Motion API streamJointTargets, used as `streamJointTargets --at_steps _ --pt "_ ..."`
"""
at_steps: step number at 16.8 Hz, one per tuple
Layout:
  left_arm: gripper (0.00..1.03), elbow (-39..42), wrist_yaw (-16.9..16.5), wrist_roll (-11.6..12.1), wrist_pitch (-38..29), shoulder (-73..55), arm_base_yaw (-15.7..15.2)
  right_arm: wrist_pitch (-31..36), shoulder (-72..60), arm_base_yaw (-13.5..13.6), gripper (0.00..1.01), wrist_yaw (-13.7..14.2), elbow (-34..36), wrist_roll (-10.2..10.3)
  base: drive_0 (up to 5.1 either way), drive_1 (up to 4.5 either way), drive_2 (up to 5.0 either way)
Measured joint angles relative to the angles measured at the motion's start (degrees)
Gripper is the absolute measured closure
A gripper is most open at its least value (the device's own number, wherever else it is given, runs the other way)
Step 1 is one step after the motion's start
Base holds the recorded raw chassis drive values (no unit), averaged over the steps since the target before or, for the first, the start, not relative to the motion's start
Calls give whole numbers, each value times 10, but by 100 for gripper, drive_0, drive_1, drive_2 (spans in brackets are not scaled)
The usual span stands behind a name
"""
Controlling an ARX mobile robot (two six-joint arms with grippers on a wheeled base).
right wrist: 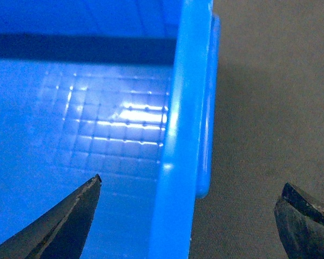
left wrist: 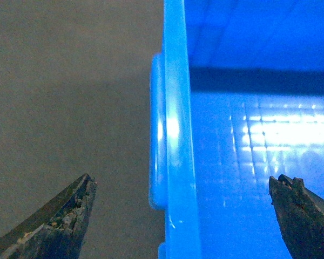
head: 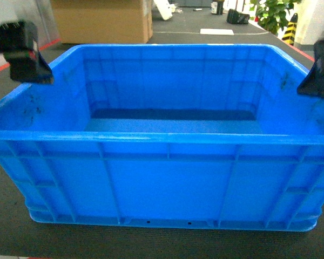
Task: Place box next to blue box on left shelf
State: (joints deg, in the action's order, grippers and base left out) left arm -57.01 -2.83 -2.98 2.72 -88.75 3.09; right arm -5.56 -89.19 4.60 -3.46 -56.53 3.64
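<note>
Left gripper (left wrist: 181, 216): jaws spread wide, one dark fingertip (left wrist: 65, 221) over the grey floor outside the box (head: 162, 162), the other over its interior, the left rim passing between them untouched. In the head view this gripper (head: 22, 51) hovers over the middle of the left rim.

Right gripper (right wrist: 189, 218): also spread wide, straddling the right rim the same way, one fingertip (right wrist: 70, 221) over the inner floor, the other over the carpet; no contact visible. Head view shows only its dark edge (head: 319, 70) at the right rim.

The box sits centred and near, long side facing the camera, open top, ribbed walls, nothing inside (faint dark scuffs on the inner walls). Its floor shows a fine grid texture with glare.

Surface: dark grey carpet-like floor (head: 11, 226), box resting flat on it. A red line (head: 5, 65) runs on the floor at far left.

Room, far side: a large cardboard carton (head: 102, 21) at far left-centre, a green plant (head: 272, 13) and a yellow-black striped post (head: 289, 29) at far right, small dark items between them (too small to identify).
</note>
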Motion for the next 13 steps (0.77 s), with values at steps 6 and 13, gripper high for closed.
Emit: streamJointTargets --at_steps 6,13 --pt "5 -17 22 -16 39 -60 9 -11 -45 11 3 -23 0 46 0 0 0" --pt "36 -23 21 -19 32 -76 8 2 -56 29 30 9 -5 42 0 0 0"
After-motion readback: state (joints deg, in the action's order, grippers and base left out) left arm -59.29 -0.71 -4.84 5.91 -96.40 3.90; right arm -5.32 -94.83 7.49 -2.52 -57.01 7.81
